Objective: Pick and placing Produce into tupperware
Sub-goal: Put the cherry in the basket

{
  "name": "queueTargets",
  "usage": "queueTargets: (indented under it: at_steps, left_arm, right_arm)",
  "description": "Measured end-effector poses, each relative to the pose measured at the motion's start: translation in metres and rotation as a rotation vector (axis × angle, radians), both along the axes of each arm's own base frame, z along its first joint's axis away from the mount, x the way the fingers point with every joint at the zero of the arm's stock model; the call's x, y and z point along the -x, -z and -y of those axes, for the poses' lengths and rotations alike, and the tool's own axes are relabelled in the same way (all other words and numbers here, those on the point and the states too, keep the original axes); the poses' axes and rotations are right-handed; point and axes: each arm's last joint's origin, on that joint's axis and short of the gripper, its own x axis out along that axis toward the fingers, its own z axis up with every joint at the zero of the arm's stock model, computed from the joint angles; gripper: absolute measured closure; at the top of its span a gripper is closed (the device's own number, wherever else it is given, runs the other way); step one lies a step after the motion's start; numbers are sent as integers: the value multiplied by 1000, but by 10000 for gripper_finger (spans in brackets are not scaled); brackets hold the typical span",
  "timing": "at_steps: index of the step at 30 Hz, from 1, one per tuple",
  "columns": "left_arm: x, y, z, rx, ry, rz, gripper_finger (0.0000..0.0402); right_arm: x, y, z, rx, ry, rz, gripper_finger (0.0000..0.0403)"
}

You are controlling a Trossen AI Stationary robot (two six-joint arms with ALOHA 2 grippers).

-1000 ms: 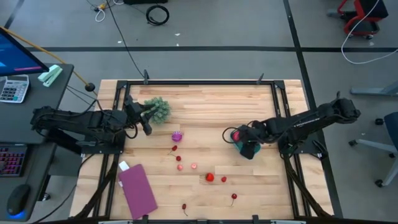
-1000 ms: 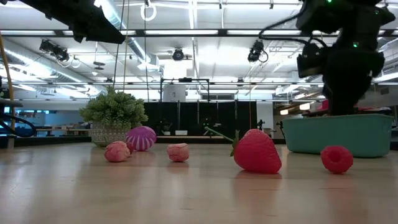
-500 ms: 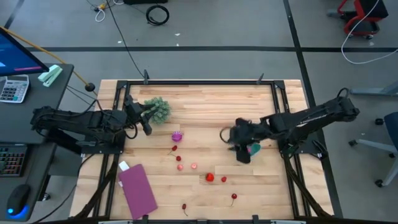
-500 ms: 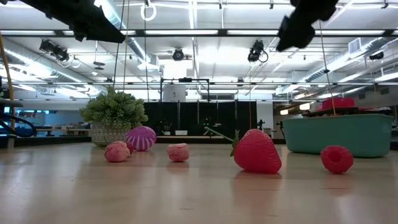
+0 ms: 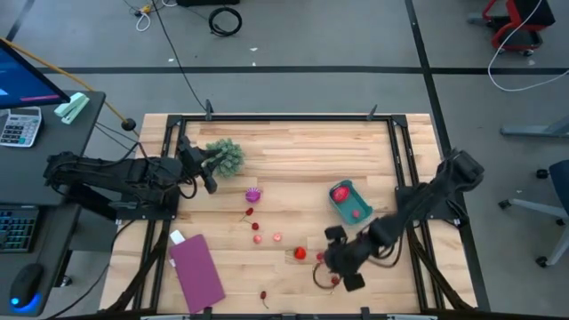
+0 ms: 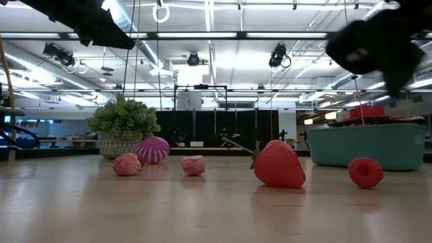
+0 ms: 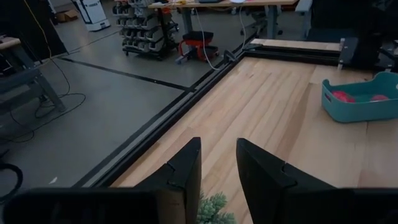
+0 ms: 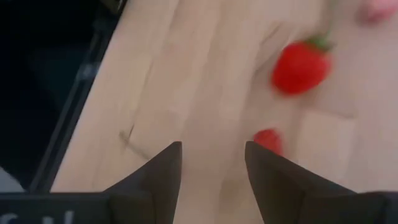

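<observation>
Wooden table (image 5: pixel 356 151): right gripper (image 5: pixel 340 264), fingers apart and empty, hovers at five o'clock near the strawberry (image 5: pixel 300 253); tub (image 5: pixel 350 203) holds red produce. Left gripper (image 5: pixel 206 169), apart, waits at ten o'clock.

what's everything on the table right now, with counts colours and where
tupperware: one, teal, right of table centre, red produce inside
strawberry: one, red, front centre
raspberry: one, red, just right of the strawberry
purple ball: one, left of centre
small pink and red pieces: a few, below the ball
stemmed cherries: at least two, red, front edge
leafy clump: one, green, back left
flat rectangle: one, purple, front left
left gripper: empty, by the leafy clump
right gripper: open, empty, front centre near the raspberry
</observation>
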Motion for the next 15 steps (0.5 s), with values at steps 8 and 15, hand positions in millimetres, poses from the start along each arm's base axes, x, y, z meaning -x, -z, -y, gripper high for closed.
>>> queueTargets:
  at_steps: [8, 15]
  left_arm:
    - [1, 1, 0, 18, -7, -1, 294]
    - [1, 3, 0, 18, -7, -18, 294]
  right_arm:
    - [-1, 14, -24, -112, 94, 11, 219]
    - [3, 35, -39, -71, 46, -12, 219]
